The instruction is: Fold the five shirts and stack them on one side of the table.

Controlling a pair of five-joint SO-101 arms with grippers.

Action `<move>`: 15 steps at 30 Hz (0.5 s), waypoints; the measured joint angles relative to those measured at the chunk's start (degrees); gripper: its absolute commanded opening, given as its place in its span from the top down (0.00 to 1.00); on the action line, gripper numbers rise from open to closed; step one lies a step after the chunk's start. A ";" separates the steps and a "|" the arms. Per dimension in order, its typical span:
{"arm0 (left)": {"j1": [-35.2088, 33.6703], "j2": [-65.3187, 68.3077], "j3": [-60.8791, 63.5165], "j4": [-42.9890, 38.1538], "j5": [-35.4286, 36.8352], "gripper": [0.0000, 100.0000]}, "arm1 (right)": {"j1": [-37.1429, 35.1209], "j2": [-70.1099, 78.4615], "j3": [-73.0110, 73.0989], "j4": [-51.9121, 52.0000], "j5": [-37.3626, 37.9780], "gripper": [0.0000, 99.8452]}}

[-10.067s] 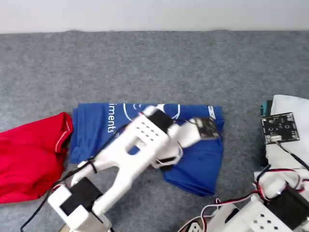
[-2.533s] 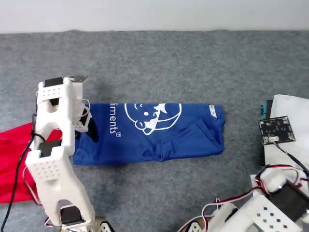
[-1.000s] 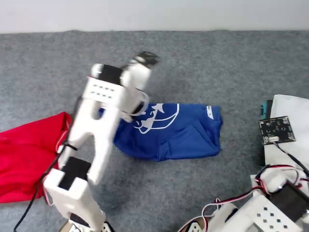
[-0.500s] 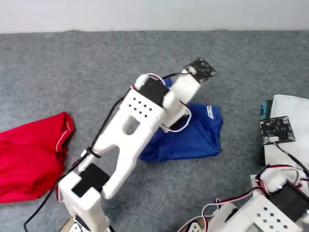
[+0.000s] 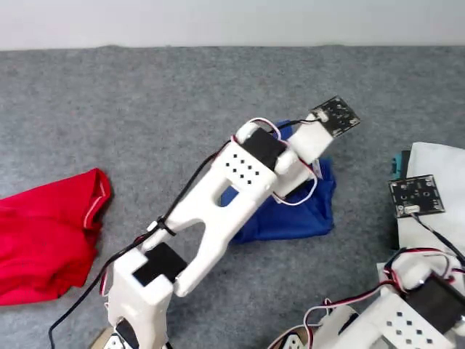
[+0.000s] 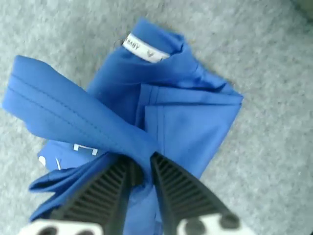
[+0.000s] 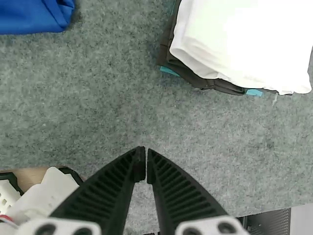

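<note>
Blue shirt (image 6: 195, 122) half-folded, rumpled; 1 hemmed edge (image 6: 73, 117) raised, white neck label (image 6: 144, 48) showing. Left gripper (image 6: 141, 169) pinching that edge. Right gripper (image 7: 146, 159) closed, empty.

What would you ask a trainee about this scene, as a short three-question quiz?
1. True or false: the left gripper is pinching a fold of the blue shirt.
2. What colour is the top shirt of the folded stack? A white, B red, C yellow.
3. Fill in: in the high view, the crumpled shirt lying apart from the blue one, not yet folded, is ____.

Key: 1 true; 2 A; 3 red.
</note>
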 measured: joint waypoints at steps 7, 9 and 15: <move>2.29 7.30 -9.67 1.85 2.02 0.75 | 0.00 0.00 0.00 0.00 0.00 0.99; 2.37 8.35 -12.40 3.60 3.43 0.74 | 0.00 0.00 0.00 0.00 0.00 0.99; -0.97 8.79 -19.87 11.34 4.13 0.84 | 0.00 0.00 0.00 0.00 0.00 0.99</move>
